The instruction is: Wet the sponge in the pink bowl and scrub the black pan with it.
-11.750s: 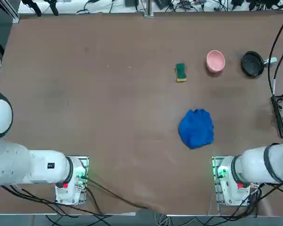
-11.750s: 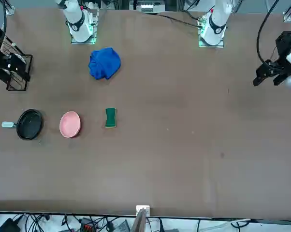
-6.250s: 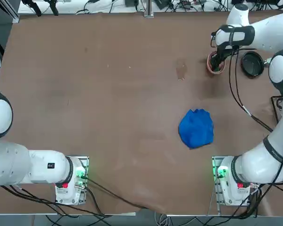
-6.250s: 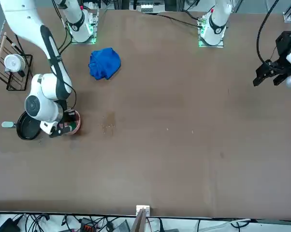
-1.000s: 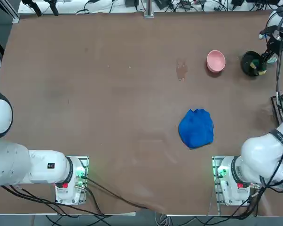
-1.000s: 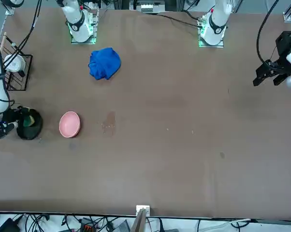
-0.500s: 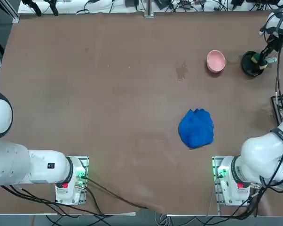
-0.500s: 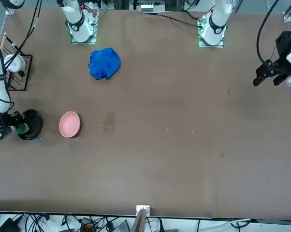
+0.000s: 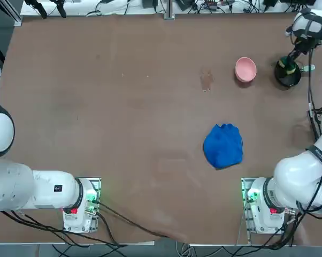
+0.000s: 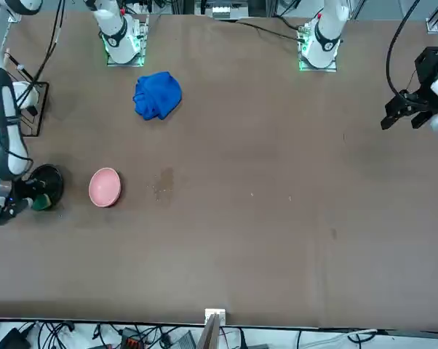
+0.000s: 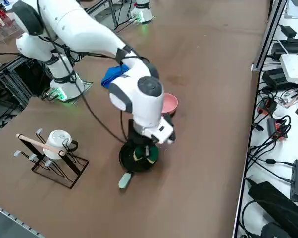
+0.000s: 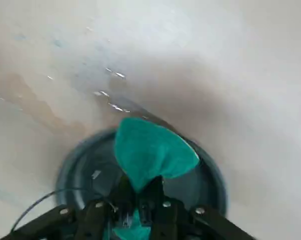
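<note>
The working right arm (image 11: 79, 29) has glossy white rounded shells with dark grey joint bands. Black cables trail along it. Its base (image 9: 257, 206) glows green.

The small rectangular sponge (image 12: 153, 151), dark green over a yellow layer, is pinched between the fingers of the right gripper (image 12: 140, 197) and sits inside the small round black frying pan (image 12: 90, 167), its green face bulging out past the fingertips. The pan lies flat directly under the gripper, its short pale handle (image 11: 124, 180) pointing away from the bowl. The small round pale pink bowl (image 9: 245, 69) stands upright near the gripper, just beside the pan but apart from it.
</note>
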